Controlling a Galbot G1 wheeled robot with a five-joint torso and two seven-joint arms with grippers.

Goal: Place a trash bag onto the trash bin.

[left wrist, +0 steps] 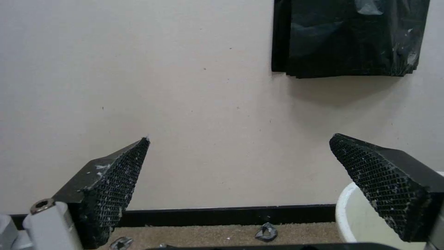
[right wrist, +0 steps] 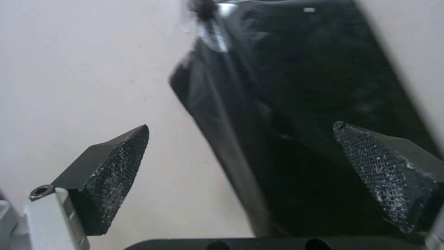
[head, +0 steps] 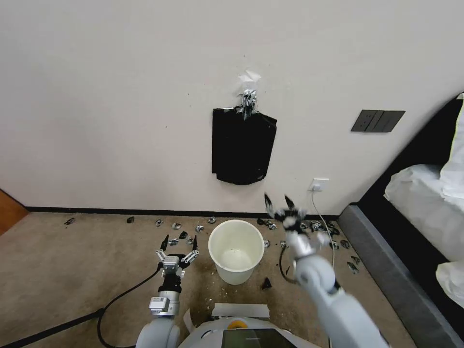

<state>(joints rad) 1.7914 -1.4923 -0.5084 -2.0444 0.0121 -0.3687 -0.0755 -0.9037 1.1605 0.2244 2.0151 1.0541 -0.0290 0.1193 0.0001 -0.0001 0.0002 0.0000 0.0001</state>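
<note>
The cream-white trash bin [head: 235, 276] stands on the carpet near the wall, its rim at the edge of the left wrist view [left wrist: 346, 215]. A flat stack of black bags [head: 241, 145] [left wrist: 347, 38] hangs on the wall above it under a metal clip [head: 248, 99]. A single trash bag is out of view. My left gripper [head: 180, 239] [left wrist: 240, 138] is open, low and just left of the bin. My right gripper [head: 278, 199] [right wrist: 241, 125] is open and raised right of the bin, pointing up at the stack [right wrist: 314, 104] without touching it.
Several black plastic scraps [head: 309, 226] litter the floor along the baseboard. A bed with white bedding [head: 425, 203] and its dark frame close off the right. A wall socket with a cable [head: 319, 184] sits behind the right arm. A black cable [head: 121, 297] trails left.
</note>
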